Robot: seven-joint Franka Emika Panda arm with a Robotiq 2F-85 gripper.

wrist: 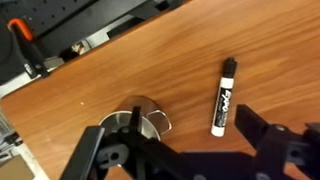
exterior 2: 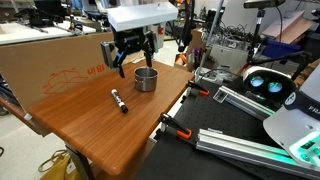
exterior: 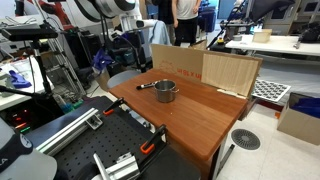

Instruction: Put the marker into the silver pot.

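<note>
The marker, white with a black cap, lies flat on the wooden table; it also shows in both exterior views. The silver pot stands upright a short way from it, and also shows in an exterior view and the wrist view. My gripper hangs above the table beside the pot, open and empty. In the wrist view its two dark fingers spread wide, the pot near one finger and the marker near the other. I cannot see inside the pot.
Cardboard panels stand along the table's back edge. Orange-handled clamps grip the table edge next to aluminium rails. A tan box sits on a far desk.
</note>
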